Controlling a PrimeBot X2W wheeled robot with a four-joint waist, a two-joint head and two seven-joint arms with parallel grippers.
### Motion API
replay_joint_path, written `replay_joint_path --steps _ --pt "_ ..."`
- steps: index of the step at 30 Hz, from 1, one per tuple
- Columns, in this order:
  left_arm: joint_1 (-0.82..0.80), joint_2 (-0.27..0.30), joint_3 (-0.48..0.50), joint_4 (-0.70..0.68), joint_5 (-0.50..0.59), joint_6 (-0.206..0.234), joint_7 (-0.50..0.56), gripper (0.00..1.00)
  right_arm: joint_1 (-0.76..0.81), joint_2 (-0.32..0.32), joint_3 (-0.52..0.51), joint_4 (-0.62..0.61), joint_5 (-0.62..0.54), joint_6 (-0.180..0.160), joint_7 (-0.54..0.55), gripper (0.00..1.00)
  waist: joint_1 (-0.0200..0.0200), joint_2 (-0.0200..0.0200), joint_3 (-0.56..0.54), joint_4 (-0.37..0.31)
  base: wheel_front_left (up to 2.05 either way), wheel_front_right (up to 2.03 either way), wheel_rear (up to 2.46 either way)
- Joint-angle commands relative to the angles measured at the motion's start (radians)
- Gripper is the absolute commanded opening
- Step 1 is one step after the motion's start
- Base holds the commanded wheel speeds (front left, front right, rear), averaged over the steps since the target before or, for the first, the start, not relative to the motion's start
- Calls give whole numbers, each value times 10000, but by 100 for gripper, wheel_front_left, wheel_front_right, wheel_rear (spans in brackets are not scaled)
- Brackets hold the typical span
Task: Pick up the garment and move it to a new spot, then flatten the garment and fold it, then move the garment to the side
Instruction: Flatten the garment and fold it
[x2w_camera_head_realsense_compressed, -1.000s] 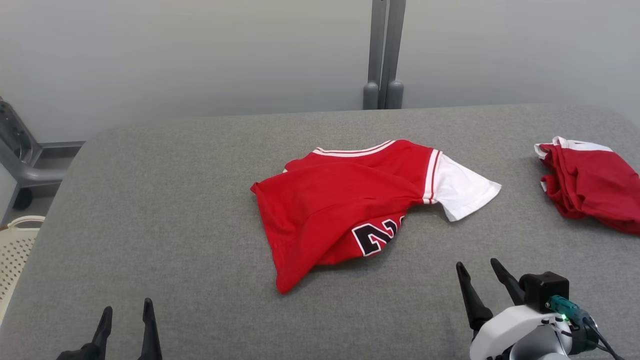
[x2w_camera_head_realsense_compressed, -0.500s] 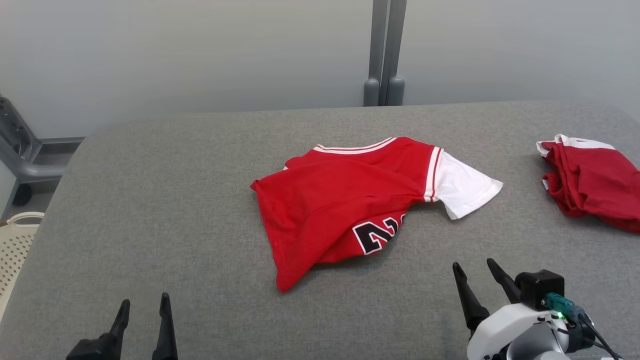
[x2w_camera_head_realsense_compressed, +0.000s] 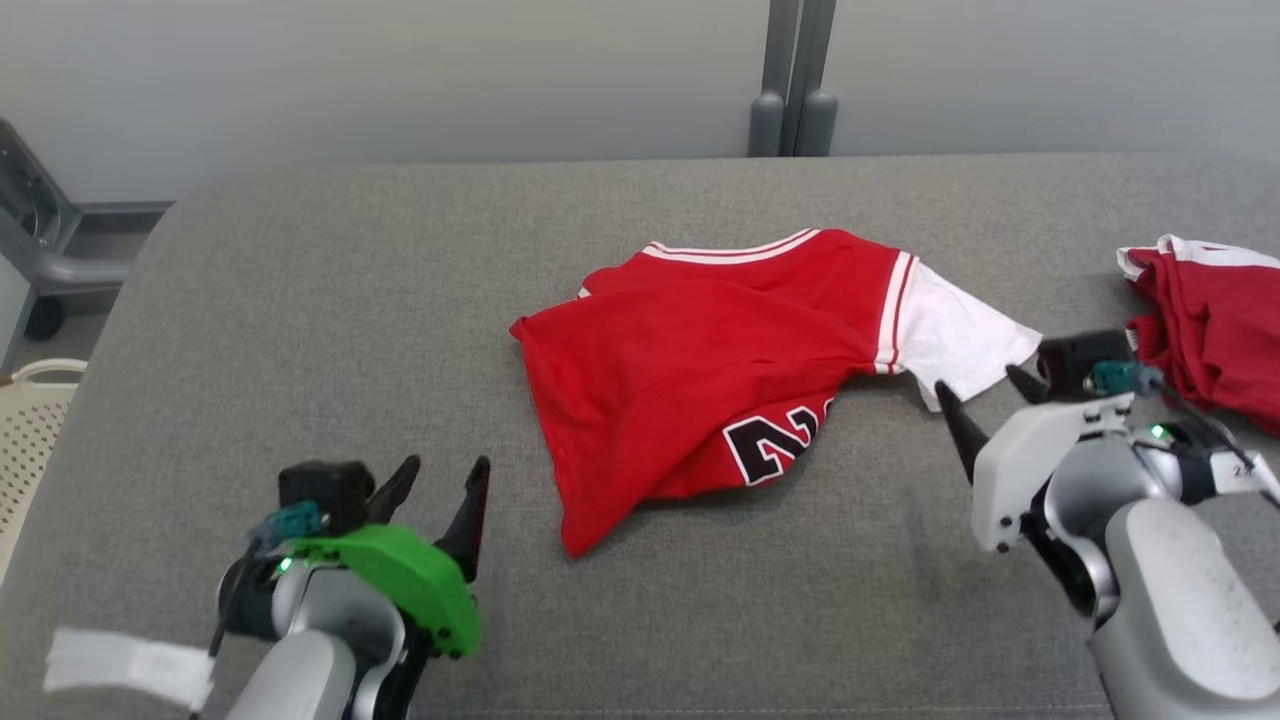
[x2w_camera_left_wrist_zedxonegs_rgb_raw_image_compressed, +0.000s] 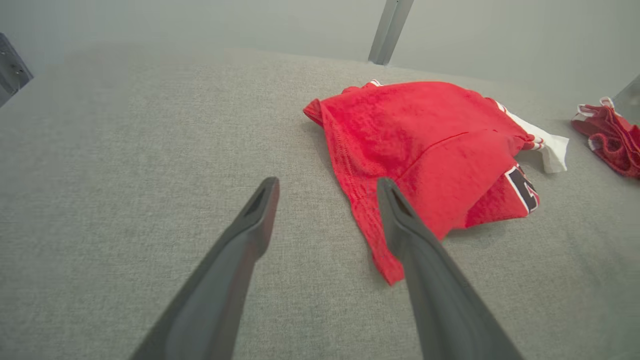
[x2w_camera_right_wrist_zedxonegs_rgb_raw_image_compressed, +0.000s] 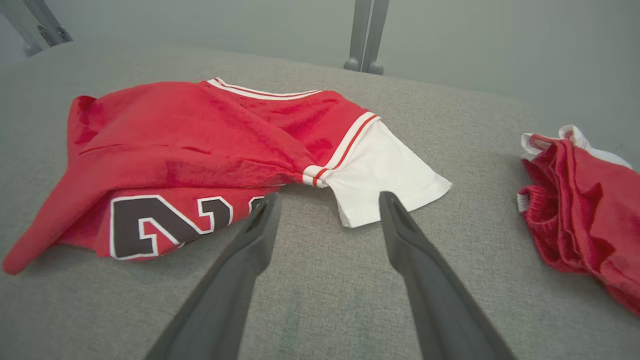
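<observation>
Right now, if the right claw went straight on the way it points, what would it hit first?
Most likely the white sleeve of the jersey: the open right claw points at its near edge, just ahead. Height is hard to judge, so it might pass over it.

Your left end effector (x2w_camera_head_realsense_compressed: 446, 465) hangs at the near left, jaws spread wide and empty. Your right end effector (x2w_camera_head_realsense_compressed: 975, 380) sits farther in on the right, jaws equally wide, gripping nothing.

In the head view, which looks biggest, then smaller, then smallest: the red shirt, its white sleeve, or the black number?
Biggest: red shirt
Next: white sleeve
Smallest: black number, partly tucked under a fold.
</observation>
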Motion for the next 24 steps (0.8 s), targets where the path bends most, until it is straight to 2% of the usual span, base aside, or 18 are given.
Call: replay_joint_path --steps 1,8,15,19,24 --pt "-263 -61 -25 90 -47 -45 111 100 -198 -117 1 52 29 -15 90 100 0 0 404 153 0 0 0" --pt "-1988 -756 -603 1032 -197 -235 1420 100 -1936 -1314 445 727 131 -13 895 100 0 0 1327 283 0 0 0" --pt "-3138 -1127 -868 1972 -219 71 2563 100 -3133 -2298 1044 1557 55 -15 1239 100 0 0 2141 319 0 0 0" --pt "-3559 -1298 -972 2320 -318 208 2983 100 -3742 -2682 1275 2135 -211 -15 1116 100 0 0 2525 287 0 0 0" --pt "-3865 -1452 -1104 2725 -374 384 3234 100 -4353 -2805 1180 3037 -530 -15 642 100 0 0 2826 266 0 0 0"
